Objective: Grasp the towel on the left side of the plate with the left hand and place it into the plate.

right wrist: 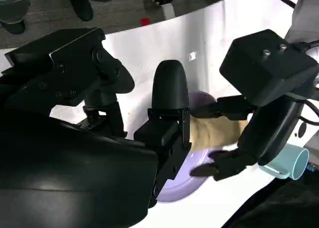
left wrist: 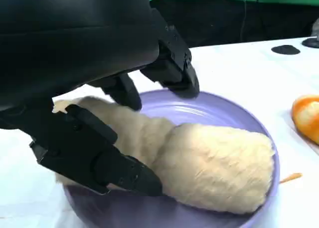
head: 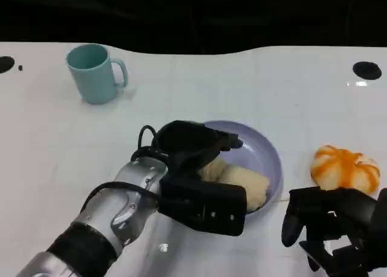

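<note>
Left hand (head: 193,153) hovers over the near-left part of the plate (head: 269,153), silver forearm coming in from the lower left; its fingers (left wrist: 172,68) are spread around the towel (head: 239,180) rather than clamped on it; the left wrist view shows dark fingers arched above the cream cloth and the thumb part lying along its near side, with a gap over the top of the towel, so the hand reads as released, holding nothing; whether any fingertip brushes the fabric I cannot tell. Further left and toward the far edge of the white desk (head: 242,89), a pale blue mug (head: 94,72) stands upright, handle pointing right, well apart from everything else. Moving to the centre now: the towel, a fluffy cream roll, lies mostly inside the lavender plate, resting on its floor and reaching toward the near rim; the left wrist view (left wrist: 214,168) shows it bunched and thick, its left end sticking out over the rim (left wrist: 249,116). On to the right: an orange-and-white striped round object (head: 346,167) sits on the desk just beside the plate, not touching it. Lower right, the right hand (head: 326,225) rests near the desk's front edge, fingers apart and curved downward, grasping nothing; it sits close to the striped object.
</note>
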`<state>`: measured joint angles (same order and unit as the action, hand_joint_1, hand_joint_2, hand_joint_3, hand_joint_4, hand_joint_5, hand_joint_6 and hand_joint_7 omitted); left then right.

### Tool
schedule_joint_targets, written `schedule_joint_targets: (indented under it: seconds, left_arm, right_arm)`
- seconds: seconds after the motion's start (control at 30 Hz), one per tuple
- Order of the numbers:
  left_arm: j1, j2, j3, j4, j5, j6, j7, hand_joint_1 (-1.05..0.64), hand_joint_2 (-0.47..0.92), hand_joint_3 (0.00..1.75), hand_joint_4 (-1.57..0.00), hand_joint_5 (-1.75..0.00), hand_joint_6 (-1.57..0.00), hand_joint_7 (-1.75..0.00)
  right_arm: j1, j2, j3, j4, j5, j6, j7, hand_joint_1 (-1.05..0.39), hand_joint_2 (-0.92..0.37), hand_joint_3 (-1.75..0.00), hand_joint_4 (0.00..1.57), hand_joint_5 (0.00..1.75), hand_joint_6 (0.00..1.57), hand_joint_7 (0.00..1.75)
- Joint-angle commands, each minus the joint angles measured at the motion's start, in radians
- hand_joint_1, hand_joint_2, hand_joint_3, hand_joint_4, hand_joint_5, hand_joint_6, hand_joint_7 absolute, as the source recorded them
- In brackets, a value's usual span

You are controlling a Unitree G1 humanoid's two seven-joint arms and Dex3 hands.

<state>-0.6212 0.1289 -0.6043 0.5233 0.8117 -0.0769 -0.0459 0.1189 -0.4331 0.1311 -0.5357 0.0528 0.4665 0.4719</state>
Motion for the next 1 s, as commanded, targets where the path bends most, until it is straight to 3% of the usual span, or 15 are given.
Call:
schedule_joint_targets:
  seconds: [0.03,0.27,0.5,0.67,0.77,0.93,1.0]
  left_arm:
    - [-0.006,0.038,-0.011,-0.051,0.024,0.015,-0.04,-0.71,0.92,0.04,-0.14,-0.32,-0.18,0.0]
    - [0.05,0.091,0.021,-0.189,-0.003,0.046,-0.109,-0.75,0.92,0.07,-0.11,-0.33,-0.11,0.0]
    - [0.142,0.158,0.129,-0.386,-0.107,0.069,-0.206,-0.72,0.92,0.09,-0.16,-0.38,-0.2,-0.05]
    - [0.228,0.171,0.213,-0.501,-0.216,0.104,-0.26,-0.67,0.92,0.09,-0.19,-0.43,-0.29,-0.08]
    - [0.284,0.17,0.269,-0.574,-0.299,0.136,-0.29,-0.61,0.92,0.11,-0.26,-0.49,-0.38,-0.11]
    - [0.375,0.153,0.357,-0.692,-0.475,0.239,-0.365,-0.44,0.92,0.2,-0.81,-0.55,-0.82,-0.12]
    - [0.428,0.133,0.396,-0.721,-0.559,0.24,-0.365,-0.31,0.92,0.21,-0.8,-0.77,-0.95,-0.11]
  right_arm:
    - [0.001,-0.015,-0.014,-0.005,0.008,0.003,0.007,0.06,-0.61,-1.05,0.68,1.68,0.66,1.43]
    - [0.0,-0.013,-0.016,-0.001,0.01,0.0,0.011,0.06,-0.61,-1.05,0.68,1.69,0.66,1.43]
    - [-0.002,-0.012,-0.013,0.005,0.005,-0.004,0.01,0.06,-0.61,-1.05,0.68,1.69,0.67,1.43]
    - [-0.001,-0.01,-0.016,0.005,0.01,-0.008,0.012,0.07,-0.61,-1.05,0.69,1.69,0.67,1.44]
    - [0.001,-0.009,-0.016,0.0,0.012,-0.002,0.011,0.06,-0.61,-1.06,0.69,1.69,0.66,1.44]
    - [0.006,-0.007,-0.016,-0.007,0.014,0.001,0.009,0.07,-0.61,-1.06,0.69,1.69,0.66,1.44]
    - [0.009,-0.009,-0.016,-0.008,0.013,-0.006,0.011,0.07,-0.61,-1.07,0.69,1.69,0.66,1.44]
